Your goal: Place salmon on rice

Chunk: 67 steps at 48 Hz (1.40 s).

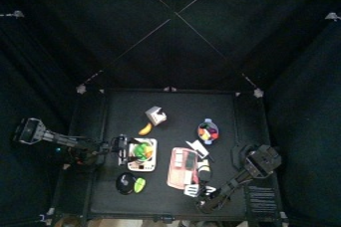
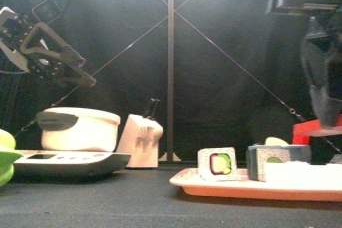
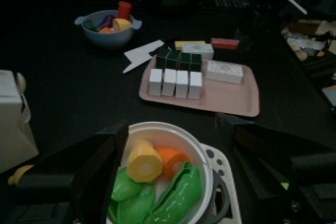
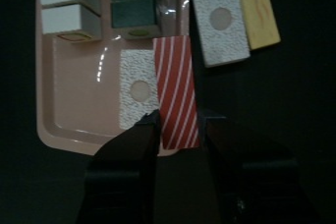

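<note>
top view: the right gripper (image 1: 202,185) hangs over the near end of the pink tray (image 1: 178,176) on the counter (image 1: 240,112); the left gripper (image 1: 104,152) hovers beside the white bowl (image 1: 142,151).

front view: the red salmon (image 2: 318,131) sits pinched under the right gripper, above the tray.

right wrist view: the striped salmon (image 4: 174,91) runs lengthwise away from the gripper (image 4: 179,126), its near end between narrowly closed jaws, lying along the edge of the rice block (image 4: 138,88).

left wrist view: the left gripper's jaws stand wide apart, holding nothing.
</note>
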Motion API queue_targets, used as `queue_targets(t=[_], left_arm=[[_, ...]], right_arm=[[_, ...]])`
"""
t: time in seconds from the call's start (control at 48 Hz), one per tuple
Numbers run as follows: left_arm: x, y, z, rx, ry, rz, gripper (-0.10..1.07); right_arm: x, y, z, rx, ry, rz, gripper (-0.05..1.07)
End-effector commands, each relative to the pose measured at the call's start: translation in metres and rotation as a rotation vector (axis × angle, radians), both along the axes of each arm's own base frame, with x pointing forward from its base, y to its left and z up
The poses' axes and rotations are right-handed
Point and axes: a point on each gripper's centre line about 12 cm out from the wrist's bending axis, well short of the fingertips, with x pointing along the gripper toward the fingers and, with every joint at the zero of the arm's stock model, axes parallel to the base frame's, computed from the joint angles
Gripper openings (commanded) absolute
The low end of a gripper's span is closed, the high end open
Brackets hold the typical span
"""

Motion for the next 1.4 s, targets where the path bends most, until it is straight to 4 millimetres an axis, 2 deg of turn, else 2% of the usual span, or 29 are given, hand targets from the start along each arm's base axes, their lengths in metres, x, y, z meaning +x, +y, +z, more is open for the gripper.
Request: queue_targets(t=[0.0, 0.604, 1.062, 1.188, 1.375], left_arm=[[0.004, -0.001, 0.006, -0.001, -0.021, -0.003, 1.03], [0.004, -0.001, 0.006, -0.001, -0.021, -0.003, 1.03], [0.004, -0.001, 0.006, 0.001, -0.020, -0.004, 1.03], [0.004, -0.001, 0.006, 0.001, -0.020, -0.004, 1.03], [0.003, -0.001, 0.006, 0.002, -0.022, -0.005, 1.03]], right_arm=[[0.011, -0.003, 0.012, 0.019, -0.042, -0.024, 0.66], [0.019, 0.002, -0.009, 0.035, -0.022, -0.026, 0.66], [0.020, 0.002, -0.014, 0.033, -0.015, -0.026, 0.68], [0.020, 0.002, -0.014, 0.031, -0.015, -0.026, 0.71], [0.019, 0.002, -0.015, 0.035, -0.010, -0.027, 0.81]])
